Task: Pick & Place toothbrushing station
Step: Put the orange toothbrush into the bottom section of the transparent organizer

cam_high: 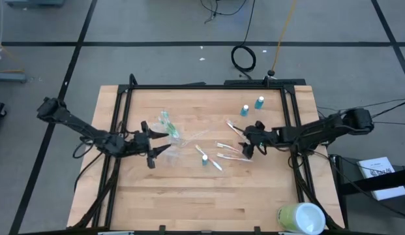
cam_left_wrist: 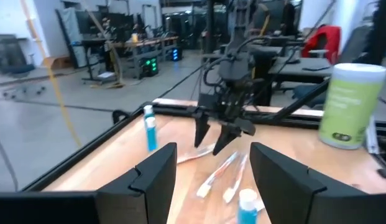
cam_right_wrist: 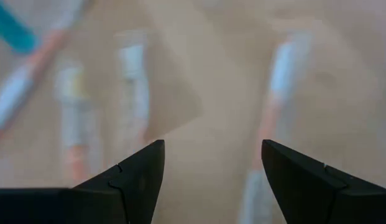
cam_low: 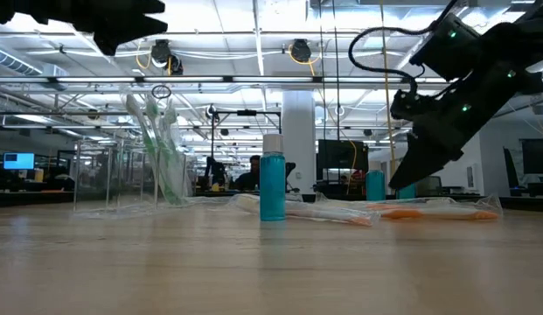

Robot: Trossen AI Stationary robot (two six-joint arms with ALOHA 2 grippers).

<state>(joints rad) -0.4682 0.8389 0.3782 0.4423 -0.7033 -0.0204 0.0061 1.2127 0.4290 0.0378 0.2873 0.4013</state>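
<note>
A small clear cup [cam_high: 178,145] stands left of the table's middle, with green-and-white toothbrushes [cam_high: 168,124] leaning in it [cam_low: 157,149]. Several more toothbrushes [cam_high: 228,151] lie flat right of centre. One blue, white-capped tube [cam_high: 204,158] stands upright near the middle [cam_low: 273,188], and two others [cam_high: 244,111] [cam_high: 259,102] stand farther back. My left gripper [cam_high: 166,141] is open and level, above the table just left of the cup. My right gripper [cam_high: 244,145] is open and tilted down over the lying toothbrushes [cam_right_wrist: 133,81], with nothing between its fingers.
A large pale green-and-white tub stands at the table's near right corner. A black frame [cam_high: 209,86] borders the far edge and both sides of the wooden top. Bare wood fills the near half of the table.
</note>
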